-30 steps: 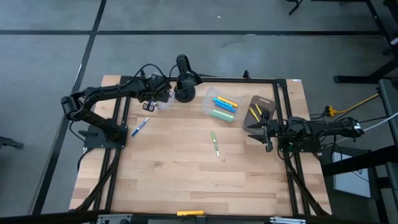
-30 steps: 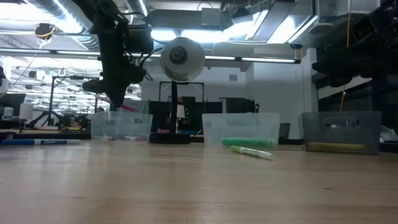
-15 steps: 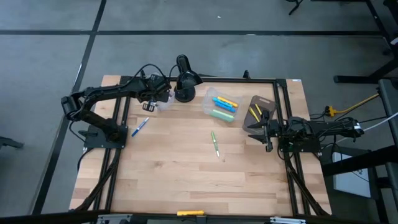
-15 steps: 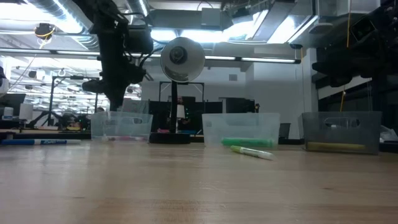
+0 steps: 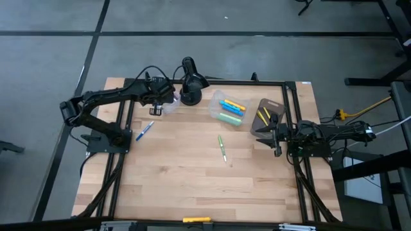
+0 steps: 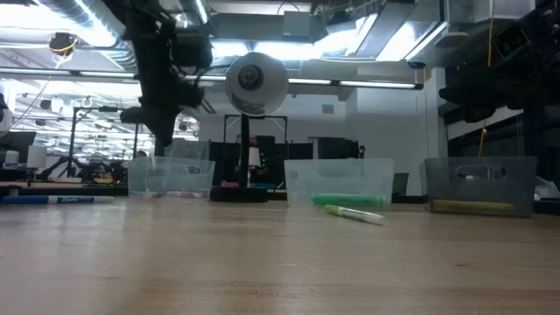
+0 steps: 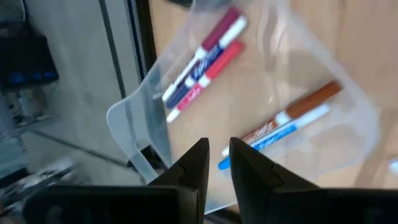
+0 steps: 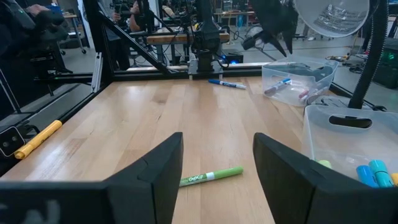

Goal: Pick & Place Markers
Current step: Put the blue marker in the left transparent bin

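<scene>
At the upper left of the high view the left gripper [image 5: 159, 102] hovers over the small clear tub [image 5: 168, 106], jaws nearly together and holding nothing; five markers [image 7: 205, 59] lie inside. Lift straight clear of the rim before reaching for the blue marker [image 5: 144, 130] below it. The green marker [image 5: 222, 149] lies mid-table. At right, the right gripper [image 5: 275, 136] waits with fingers spread.

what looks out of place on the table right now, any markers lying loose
Three markers lie loose on the bare table, outside the clear tubs: a green marker near the middle, a blue marker by the left arm's base, and a yellow marker at the near edge. Nothing looks spilled or damaged.
</scene>
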You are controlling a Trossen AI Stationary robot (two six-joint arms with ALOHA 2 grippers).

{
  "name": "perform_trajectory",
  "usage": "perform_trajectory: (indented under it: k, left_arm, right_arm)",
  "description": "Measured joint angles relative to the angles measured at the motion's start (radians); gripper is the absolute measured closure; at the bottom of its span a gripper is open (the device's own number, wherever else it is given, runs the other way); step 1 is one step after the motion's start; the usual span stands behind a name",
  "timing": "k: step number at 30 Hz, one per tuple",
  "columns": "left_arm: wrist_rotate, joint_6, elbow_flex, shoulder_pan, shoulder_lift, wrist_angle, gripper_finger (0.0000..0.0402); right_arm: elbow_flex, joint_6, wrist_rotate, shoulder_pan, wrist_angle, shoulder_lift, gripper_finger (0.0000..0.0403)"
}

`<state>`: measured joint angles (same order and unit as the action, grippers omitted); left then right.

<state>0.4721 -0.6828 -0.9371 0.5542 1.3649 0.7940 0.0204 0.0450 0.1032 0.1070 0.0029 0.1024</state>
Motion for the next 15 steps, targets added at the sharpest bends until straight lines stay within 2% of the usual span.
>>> perform_trajectory:
  k: [7, 12, 15]
  left_arm:
    - [-0.021, 0.124, 0.0, -0.039, -0.142, 0.048, 0.0355]
    - [-0.036, 0.286, 0.0, -0.089, -0.253, 0.117, 0.0359]
    - [-0.084, 0.39, 0.0, -0.124, -0.315, 0.148, 0.0359]
  right_arm:
    - [0.0, 0.0, 0.0, 0.0, 0.0, 0.0, 0.0209]
    - [0.0, 0.0, 0.0, 0.0, 0.0, 0.0, 0.0209]
    - [0.0, 0.0, 0.0, 0.0, 0.0, 0.0, 0.0209]
